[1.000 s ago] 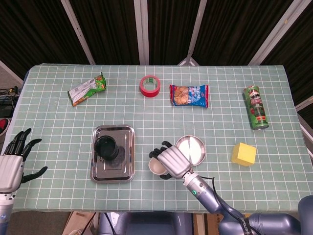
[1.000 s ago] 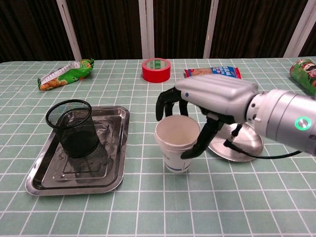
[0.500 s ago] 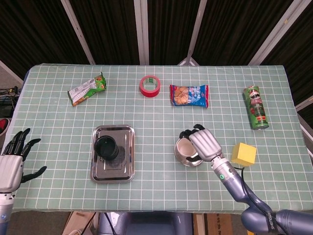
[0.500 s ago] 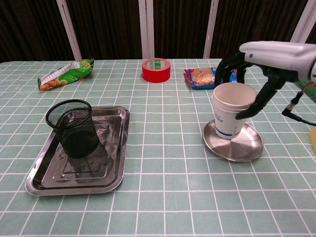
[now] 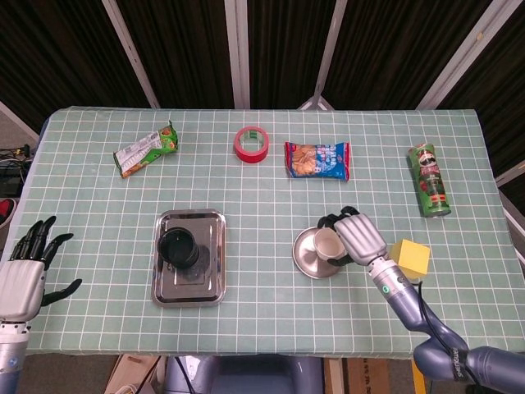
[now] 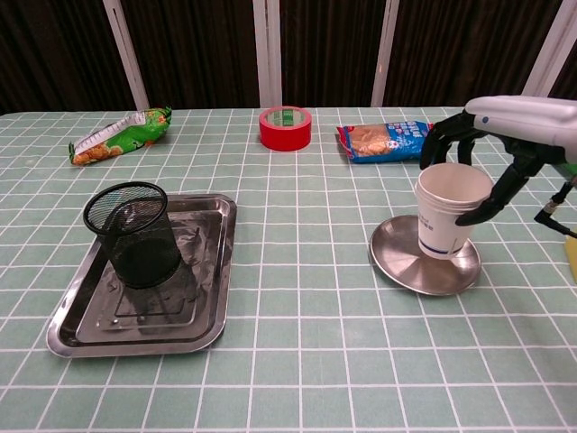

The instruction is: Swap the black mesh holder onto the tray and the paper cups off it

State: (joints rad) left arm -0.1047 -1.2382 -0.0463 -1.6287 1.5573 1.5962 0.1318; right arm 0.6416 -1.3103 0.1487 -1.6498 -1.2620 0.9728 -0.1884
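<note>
Black mesh holder [image 6: 132,233] already upright on tray [image 6: 209,298], near-left of desk. Right hand [image 6: 505,144] clamped around paper cups [image 6: 449,223], over round steel plate [image 6: 401,262], off tray; release left. Left hand [image 5: 23,275] idle, fingers spread, empty.

- We can read no text on any item.
- Printing on the paper cups [image 6: 448,221], snack bags and green can [image 5: 430,180] is too small and blurred.
</note>
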